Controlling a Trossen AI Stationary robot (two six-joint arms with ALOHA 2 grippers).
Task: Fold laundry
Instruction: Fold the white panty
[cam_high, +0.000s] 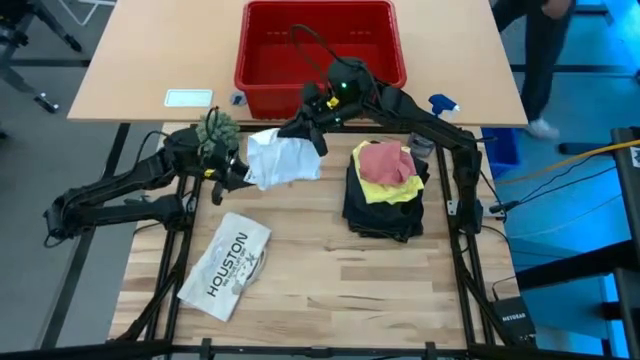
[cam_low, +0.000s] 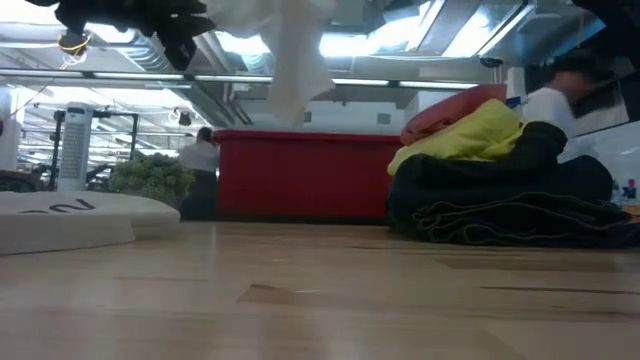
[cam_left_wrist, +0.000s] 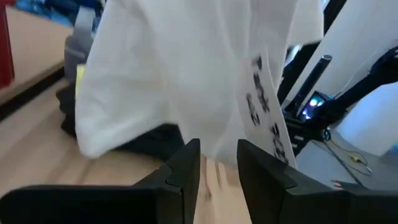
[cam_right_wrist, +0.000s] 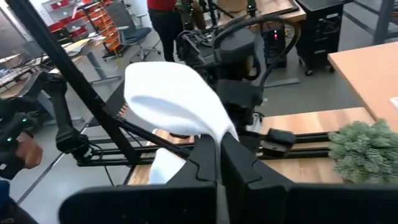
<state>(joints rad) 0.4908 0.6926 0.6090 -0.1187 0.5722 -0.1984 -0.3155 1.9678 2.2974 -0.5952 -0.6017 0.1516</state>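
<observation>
We are holding the small white cloth (cam_high: 283, 157) above the worktop (cam_high: 330, 280), right gripper (cam_high: 318, 132) jaws pinching its upper edge, left gripper (cam_high: 237, 176) jaws seemingly part-spread at its side. Light and floppy, it is draping; corners suit gripping.

Front table (cam_high: 330, 280) open; clothes pile (cam_high: 385, 190) blocks right, basket (cam_high: 318, 45) behind.

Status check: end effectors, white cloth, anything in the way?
Right end effector shut on white cloth, lifted off table. Left end effector part open beside it. Folded pile and HOUSTON item nearby.
</observation>
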